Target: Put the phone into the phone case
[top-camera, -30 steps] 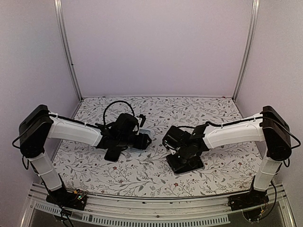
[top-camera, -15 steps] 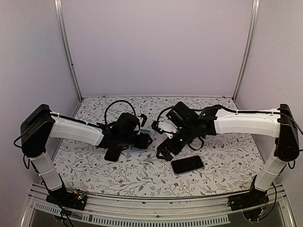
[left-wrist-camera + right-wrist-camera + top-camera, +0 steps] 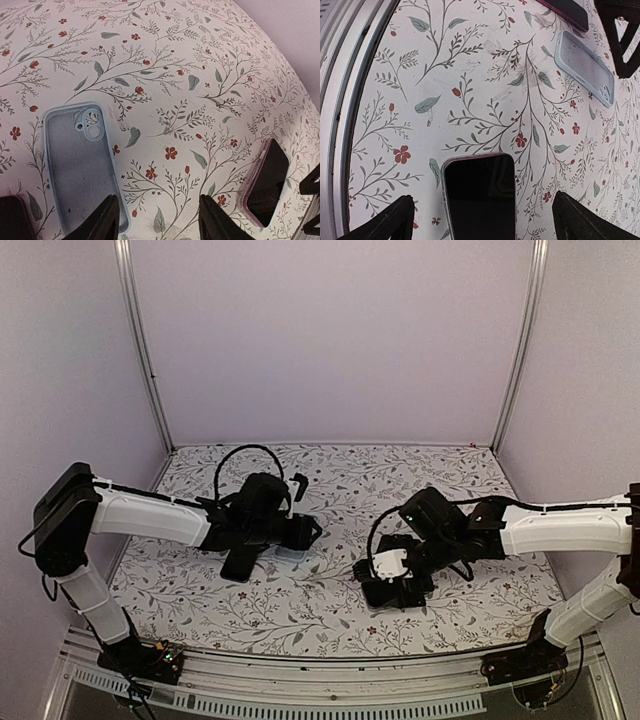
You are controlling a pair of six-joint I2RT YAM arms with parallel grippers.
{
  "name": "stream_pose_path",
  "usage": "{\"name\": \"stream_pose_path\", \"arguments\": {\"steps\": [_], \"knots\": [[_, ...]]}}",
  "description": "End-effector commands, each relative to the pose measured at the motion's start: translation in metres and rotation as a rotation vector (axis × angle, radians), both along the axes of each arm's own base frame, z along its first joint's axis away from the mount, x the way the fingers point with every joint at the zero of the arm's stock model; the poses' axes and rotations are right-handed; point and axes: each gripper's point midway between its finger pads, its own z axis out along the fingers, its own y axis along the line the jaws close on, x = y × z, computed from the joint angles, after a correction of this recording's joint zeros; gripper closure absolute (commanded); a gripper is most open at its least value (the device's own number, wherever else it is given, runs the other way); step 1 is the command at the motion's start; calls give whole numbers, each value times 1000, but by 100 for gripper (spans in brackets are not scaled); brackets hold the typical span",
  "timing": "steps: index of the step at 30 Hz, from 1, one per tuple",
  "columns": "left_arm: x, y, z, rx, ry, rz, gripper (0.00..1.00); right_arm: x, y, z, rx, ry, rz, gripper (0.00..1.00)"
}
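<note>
The phone (image 3: 479, 197) is a dark slab with a pinkish clear rim, lying screen up on the floral table (image 3: 470, 80). My right gripper (image 3: 485, 220) is open just above it, one finger on each side of its width and neither touching it. The phone also shows at the right of the left wrist view (image 3: 265, 182). The phone case (image 3: 80, 165) is pale blue and empty, lying hollow side up with its camera cut-out at the far end. My left gripper (image 3: 157, 210) is open over bare table beside the case, its left finger (image 3: 107, 220) overlapping the case's edge.
A second dark slab with a magenta edge (image 3: 565, 10) lies to the left of the case (image 3: 585, 72). From above, the left gripper (image 3: 290, 530) and right gripper (image 3: 388, 575) sit near the table's middle. Purple walls enclose the back and sides, and a metal rail (image 3: 340, 100) runs along the near edge.
The right gripper opened, swung up and left away from the phone lying on the table, then came back down over it. The left arm barely moved.
</note>
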Motion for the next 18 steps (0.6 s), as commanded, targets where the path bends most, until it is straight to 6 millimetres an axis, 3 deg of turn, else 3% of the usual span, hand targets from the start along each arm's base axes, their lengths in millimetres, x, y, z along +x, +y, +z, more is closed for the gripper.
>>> {"name": "stream_pose_path", "arguments": {"steps": [1,7,13,18], "knots": [[-2,2,4,-5,-19,-3,45,-2,-8,-14,-64,13,73,1],[-4,2,4,-12,-16,-13,45,27,-19,-43,-122,106,-21,1],[-6,7,2,-1,-22,-7,44,22,-29,-80,-219,186,-34,1],[-6,5,1,-4,-22,-17,44,13,-38,-91,-275,244,-38,1]]}}
